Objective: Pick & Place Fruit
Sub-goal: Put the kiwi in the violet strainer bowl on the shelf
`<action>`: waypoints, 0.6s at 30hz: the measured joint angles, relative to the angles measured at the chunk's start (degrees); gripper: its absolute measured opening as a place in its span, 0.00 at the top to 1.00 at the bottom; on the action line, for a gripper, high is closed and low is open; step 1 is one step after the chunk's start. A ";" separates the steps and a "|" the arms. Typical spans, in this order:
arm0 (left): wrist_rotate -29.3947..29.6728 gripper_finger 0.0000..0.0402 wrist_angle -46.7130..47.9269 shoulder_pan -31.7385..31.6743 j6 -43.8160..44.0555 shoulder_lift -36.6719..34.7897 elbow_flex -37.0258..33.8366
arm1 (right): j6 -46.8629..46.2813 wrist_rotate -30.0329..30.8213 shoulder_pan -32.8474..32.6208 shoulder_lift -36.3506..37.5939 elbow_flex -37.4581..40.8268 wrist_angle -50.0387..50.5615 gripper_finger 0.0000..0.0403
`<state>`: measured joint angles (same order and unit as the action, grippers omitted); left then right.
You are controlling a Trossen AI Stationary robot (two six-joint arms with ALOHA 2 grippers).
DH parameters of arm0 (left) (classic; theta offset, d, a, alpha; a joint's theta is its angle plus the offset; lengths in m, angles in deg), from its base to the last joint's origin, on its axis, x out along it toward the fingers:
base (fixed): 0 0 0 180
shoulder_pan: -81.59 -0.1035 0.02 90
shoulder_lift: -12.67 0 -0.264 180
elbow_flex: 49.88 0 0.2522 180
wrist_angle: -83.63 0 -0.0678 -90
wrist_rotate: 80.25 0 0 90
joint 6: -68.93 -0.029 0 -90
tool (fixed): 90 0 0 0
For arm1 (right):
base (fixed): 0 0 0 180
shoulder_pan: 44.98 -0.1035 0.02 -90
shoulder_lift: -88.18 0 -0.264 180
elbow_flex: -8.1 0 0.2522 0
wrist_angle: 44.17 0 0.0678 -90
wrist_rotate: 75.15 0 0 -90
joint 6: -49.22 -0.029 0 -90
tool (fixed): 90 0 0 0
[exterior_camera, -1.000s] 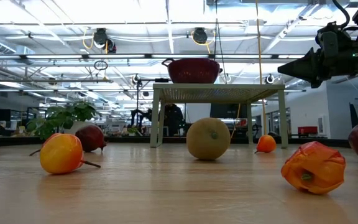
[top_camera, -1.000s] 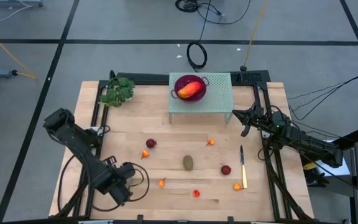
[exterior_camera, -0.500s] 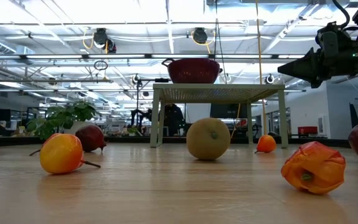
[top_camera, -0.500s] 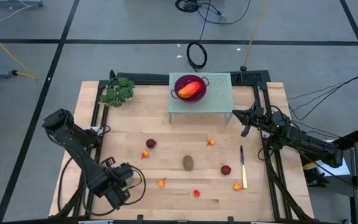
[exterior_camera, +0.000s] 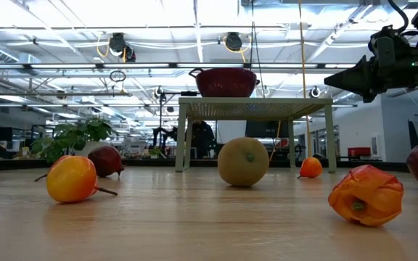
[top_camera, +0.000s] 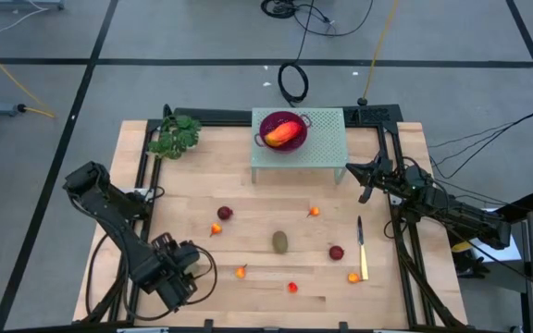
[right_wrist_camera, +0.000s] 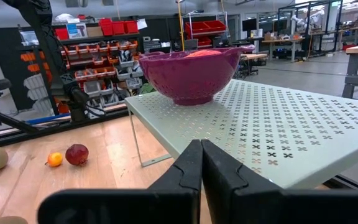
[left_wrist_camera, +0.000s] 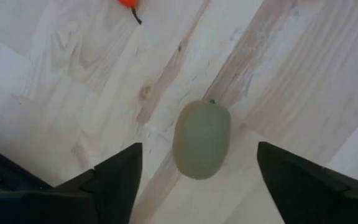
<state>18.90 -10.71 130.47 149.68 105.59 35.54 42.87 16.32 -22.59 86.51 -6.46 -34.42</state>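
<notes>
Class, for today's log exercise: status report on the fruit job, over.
Left gripper open over a kiwi on the table. Right gripper shut, by the stand. One fruit in bowl. Kiwi unobstructed.

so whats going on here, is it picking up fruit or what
A two-armed robot is sorting fruit. The left gripper hangs near the front left of the table, fingers open, with a green kiwi-like fruit lying on the wood between them, not gripped. The right gripper waits shut beside the small green stand. An orange-red fruit sits in the purple bowl; other pieces lie scattered.
</notes>
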 joint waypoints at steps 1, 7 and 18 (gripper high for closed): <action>0.43 0.18 0.00 0.00 -0.07 0.00 0.00 | 0.00 0.00 0.00 0.00 0.00 0.00 1.00; 2.86 0.13 -1.67 0.56 -3.66 0.00 -1.16 | 0.00 -0.02 0.00 0.00 -0.02 0.00 1.00; -0.13 0.14 -7.52 0.76 -3.78 0.02 -6.70 | -0.02 -0.02 0.00 -0.01 -0.01 0.00 1.00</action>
<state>18.77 -18.24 131.23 145.90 105.61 28.84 42.85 16.30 -22.59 86.50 -6.47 -34.42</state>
